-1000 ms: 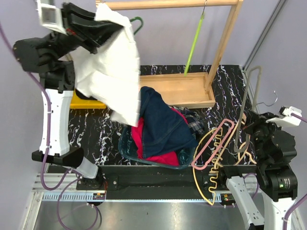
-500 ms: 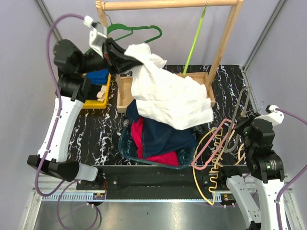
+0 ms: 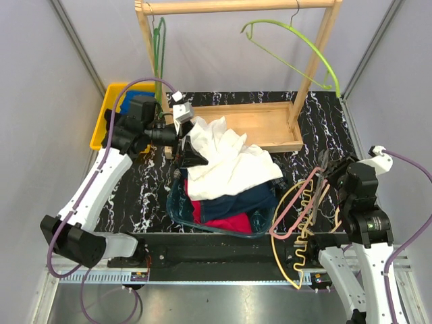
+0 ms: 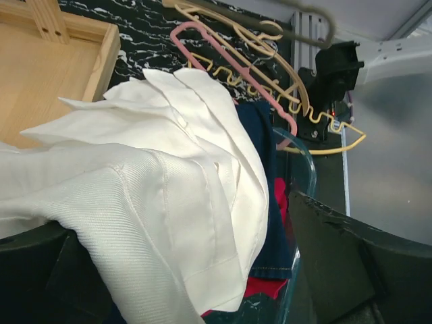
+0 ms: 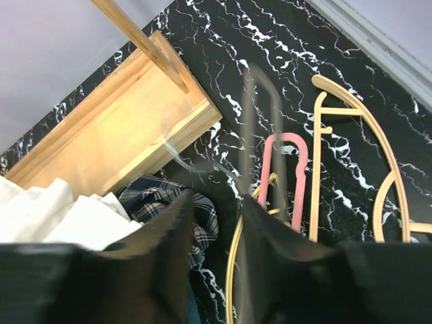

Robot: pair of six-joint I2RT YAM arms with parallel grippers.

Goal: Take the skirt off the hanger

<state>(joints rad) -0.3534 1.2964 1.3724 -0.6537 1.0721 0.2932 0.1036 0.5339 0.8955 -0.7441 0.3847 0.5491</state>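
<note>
1. Black marbled desk carries everything; a wooden rack stands at its far side, a green hanger hooked on the rail.
2. White cloth sprawls over a clear tub in the middle and hides most of what lies inside; the left tool sits at the cloth's far-left edge; in its wrist view the fingers stand wide apart with the cloth loose between them, so I read it as released.
3. White, the skirt is that cloth and lies in the tub on top of navy denim, above a red T-shirt; I judge it limp but fairly heavy, neither slippery nor fragile, apt to fold and drag; a pinch on a thick seam or the waistband should hold best.
4. Grey, the hanger is at the right tool's fingers, above pink and yellowish hangers; no white cloth shows on it, so the skirt looks already free; it seems thin, stiff and light.
5. Nearby, the right tool hovers by the pink hanger's far end; the grey hanger runs, blurred, into the narrow gap between its fingers; whether they clench it I cannot tell.
</note>
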